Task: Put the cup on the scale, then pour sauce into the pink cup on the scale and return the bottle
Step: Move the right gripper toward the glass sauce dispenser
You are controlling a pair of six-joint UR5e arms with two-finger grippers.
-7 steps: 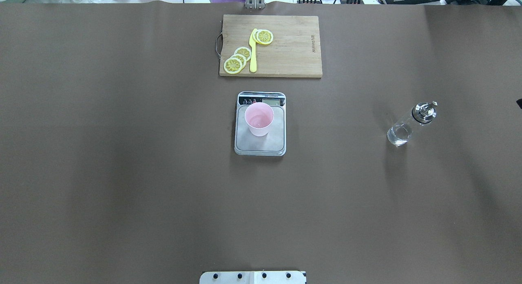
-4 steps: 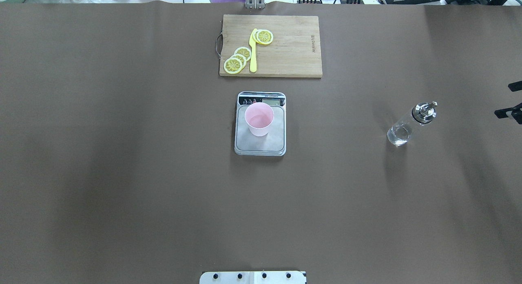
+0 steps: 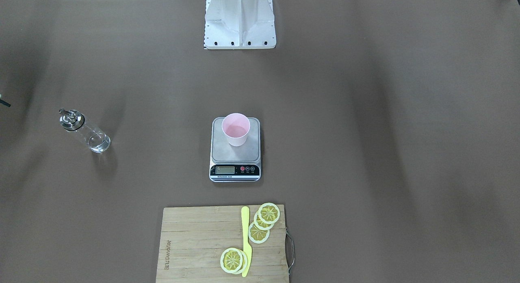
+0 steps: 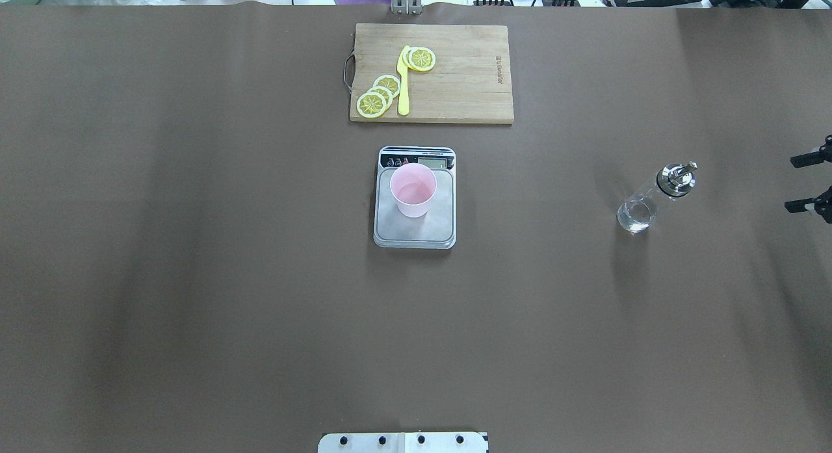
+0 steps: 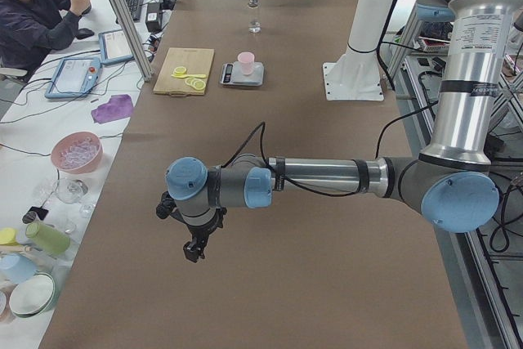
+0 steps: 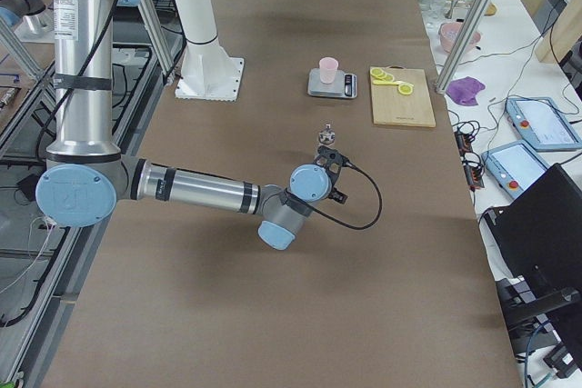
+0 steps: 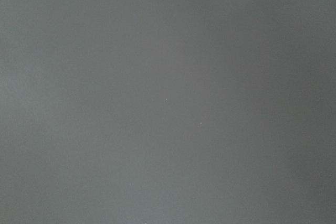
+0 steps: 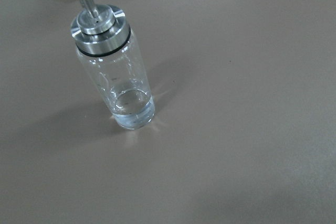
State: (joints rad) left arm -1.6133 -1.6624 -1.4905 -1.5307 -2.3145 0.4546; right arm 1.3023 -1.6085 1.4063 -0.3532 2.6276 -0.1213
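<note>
- The slim clear glass bottle with a metal cap (image 4: 652, 196) stands upright on the brown table covering (image 4: 195, 277), with bare covering on every side of it.
- The right gripper (image 4: 796, 183), fingers spread, sits at the table's right edge; only bare covering lies between it and the bottle.
- A wide bare stretch separates the bottle from the flat steel-topped kitchen scale (image 4: 416, 235), whose platform carries the small pale pink cup (image 4: 413, 190).
- The wooden cutting board (image 4: 468, 82), with a yellow knife (image 4: 403, 82) and lemon slices (image 4: 377, 95) on it, lies just beyond the scale, apart from it.
</note>
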